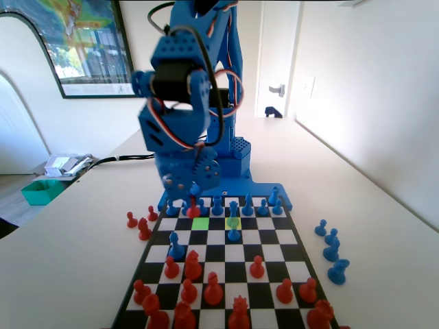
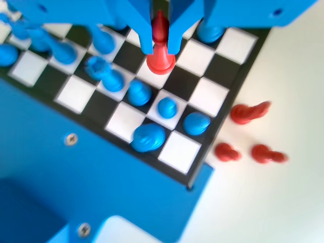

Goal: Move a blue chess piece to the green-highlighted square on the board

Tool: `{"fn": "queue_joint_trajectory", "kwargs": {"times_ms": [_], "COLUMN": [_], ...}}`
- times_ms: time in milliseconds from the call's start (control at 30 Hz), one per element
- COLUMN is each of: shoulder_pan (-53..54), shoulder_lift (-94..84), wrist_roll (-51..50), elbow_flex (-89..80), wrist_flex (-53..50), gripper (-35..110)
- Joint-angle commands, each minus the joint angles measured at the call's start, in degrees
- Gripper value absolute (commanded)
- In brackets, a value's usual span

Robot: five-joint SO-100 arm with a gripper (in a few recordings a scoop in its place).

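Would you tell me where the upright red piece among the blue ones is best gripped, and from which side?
Grip the red piece by its slim upper stem, above its flared base, from straight above. It stands upright and blue pieces crowd neighbouring squares, likely blocking a sideways approach. The pincer flanks it.
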State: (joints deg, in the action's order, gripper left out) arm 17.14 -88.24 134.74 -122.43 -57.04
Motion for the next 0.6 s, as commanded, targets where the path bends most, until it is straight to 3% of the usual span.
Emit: {"fn": "queue_joint_trajectory", "kwargs": {"times_ms": [0,567], "shoulder_pan": [2.90,19.34], "shoulder_lift": [-2.37,8.70], "wrist_roll": [0.62,-4.22], "elbow_flex": [7.03,27.33], "wrist_flex": [-3.87,-13.27], "gripper": [1,1]}}
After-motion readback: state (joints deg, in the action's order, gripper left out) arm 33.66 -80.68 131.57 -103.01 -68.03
